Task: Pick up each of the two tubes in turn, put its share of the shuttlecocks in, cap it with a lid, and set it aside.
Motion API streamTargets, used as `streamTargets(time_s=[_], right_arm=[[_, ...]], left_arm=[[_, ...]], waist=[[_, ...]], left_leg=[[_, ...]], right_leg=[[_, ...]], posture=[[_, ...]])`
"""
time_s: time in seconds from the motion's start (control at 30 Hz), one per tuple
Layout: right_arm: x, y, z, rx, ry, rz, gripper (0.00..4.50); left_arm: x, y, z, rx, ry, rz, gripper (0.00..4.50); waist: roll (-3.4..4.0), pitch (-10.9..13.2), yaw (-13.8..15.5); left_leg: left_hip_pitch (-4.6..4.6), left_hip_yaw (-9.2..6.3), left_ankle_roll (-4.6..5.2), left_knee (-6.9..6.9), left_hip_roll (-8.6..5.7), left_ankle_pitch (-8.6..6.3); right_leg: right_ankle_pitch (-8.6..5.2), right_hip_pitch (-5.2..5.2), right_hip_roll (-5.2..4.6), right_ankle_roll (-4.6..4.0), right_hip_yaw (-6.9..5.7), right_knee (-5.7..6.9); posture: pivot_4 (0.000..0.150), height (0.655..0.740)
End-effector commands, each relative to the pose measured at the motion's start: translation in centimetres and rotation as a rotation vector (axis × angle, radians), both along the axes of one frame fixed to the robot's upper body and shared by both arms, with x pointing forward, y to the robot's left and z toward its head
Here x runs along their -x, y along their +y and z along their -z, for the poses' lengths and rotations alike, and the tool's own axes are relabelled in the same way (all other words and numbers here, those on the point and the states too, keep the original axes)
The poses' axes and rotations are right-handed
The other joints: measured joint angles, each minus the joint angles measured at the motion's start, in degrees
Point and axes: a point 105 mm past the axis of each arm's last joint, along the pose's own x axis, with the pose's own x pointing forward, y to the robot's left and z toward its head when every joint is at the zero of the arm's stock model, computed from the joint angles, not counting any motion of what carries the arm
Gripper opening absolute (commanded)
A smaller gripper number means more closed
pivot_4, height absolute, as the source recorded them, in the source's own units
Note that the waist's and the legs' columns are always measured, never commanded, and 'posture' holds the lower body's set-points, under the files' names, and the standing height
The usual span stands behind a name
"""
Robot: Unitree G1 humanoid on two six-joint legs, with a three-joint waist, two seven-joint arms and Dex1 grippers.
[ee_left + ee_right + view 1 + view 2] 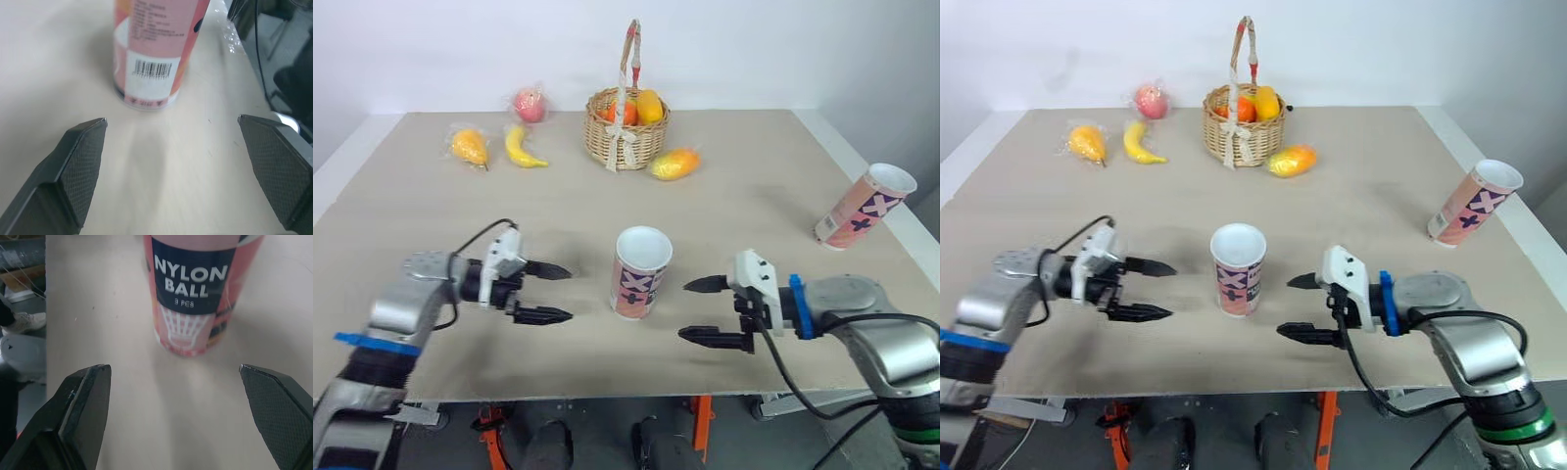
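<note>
A pink and white shuttlecock tube (639, 272) stands upright and uncapped near the table's front middle. A second tube (864, 205) stands upright near the right edge, its mouth pointing up. My left gripper (558, 292) is open just left of the middle tube, fingers pointing at it. My right gripper (697, 310) is open just right of it, fingers aimed at it too. The left wrist view shows the tube's barcode side (149, 49) ahead of the fingers (78, 166); the right wrist view shows its "NYLON BALL" label (195, 289). Neither gripper touches the tube.
A wicker basket (625, 132) with fruit stands at the back middle. Wrapped fruit lies around it: an apple (530, 104), a banana (522, 148), a yellow fruit (470, 147) at back left and a mango (674, 163) beside the basket. The table's front edge (607, 396) is close behind both grippers.
</note>
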Motion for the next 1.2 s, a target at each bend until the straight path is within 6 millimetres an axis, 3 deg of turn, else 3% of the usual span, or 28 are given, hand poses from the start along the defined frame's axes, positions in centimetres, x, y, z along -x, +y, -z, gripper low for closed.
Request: streamTargets(time_s=[0.03,0.2,0.4,0.93,1.03,1.13,1.2], right_arm=[[-0.4,1.0,-0.9,-0.033,-0.05,-0.023,4.5],[-1.0,2.8,-0.7,-0.071,-0.055,-0.057,4.5],[-1.7,4.2,-0.9,-0.119,-0.047,-0.083,4.5],[-2.5,7.2,-0.5,-0.186,-0.017,-0.137,4.5],[-2.5,7.0,-0.6,-0.191,-0.016,-0.131,3.76],[-2.6,6.7,-1.0,-0.197,-0.02,-0.116,2.69],[-2.9,6.2,-1.5,-0.214,-0.014,-0.083,2.48]], left_arm=[[1.1,0.6,-2.5,0.071,-0.033,-0.003,4.45],[2.1,1.1,-4.4,0.171,-0.041,-0.048,4.45],[3.3,1.1,-4.0,0.151,-0.076,-0.073,4.45],[3.8,0.9,-3.1,0.123,-0.068,-0.101,4.45],[3.7,0.7,-3.0,0.121,-0.068,-0.097,4.5],[3.7,0.6,-2.9,0.123,-0.066,-0.09,4.5],[3.5,0.4,-2.8,0.125,-0.066,-0.086,4.5]], waist=[[-0.01,0.0,0.3],[-0.14,0.2,0.2],[-0.13,0.2,0.2],[-0.12,0.2,0.2],[-0.12,0.2,0.2],[-0.12,0.2,0.2],[-0.12,0.2,0.2]], left_leg=[[-0.01,-0.01,-0.01,0.0,-0.01,0.0],[-0.07,-0.01,-0.18,0.01,-0.01,-0.11],[-0.07,-0.09,-0.34,0.0,0.02,-0.21],[-0.06,-0.14,-0.38,0.01,0.05,-0.23],[-0.05,-0.15,-0.38,0.01,0.05,-0.23],[-0.05,-0.15,-0.38,0.01,0.06,-0.23],[-0.05,-0.15,-0.38,0.01,0.05,-0.23]], right_leg=[[-0.02,0.02,-0.02,0.0,-0.02,-0.01],[-0.16,0.0,-0.04,0.01,-0.03,-0.02],[-0.29,0.01,-0.01,-0.05,-0.08,0.0],[-0.32,0.04,0.02,-0.11,-0.15,0.02],[-0.31,0.03,0.03,-0.12,-0.16,0.03],[-0.31,0.03,0.03,-0.12,-0.16,0.04],[-0.31,0.04,0.03,-0.12,-0.16,0.03]], posture=[[0.15,0.74],[0.15,0.74],[0.15,0.74],[0.15,0.74],[0.15,0.74],[0.15,0.74],[0.15,0.74]])
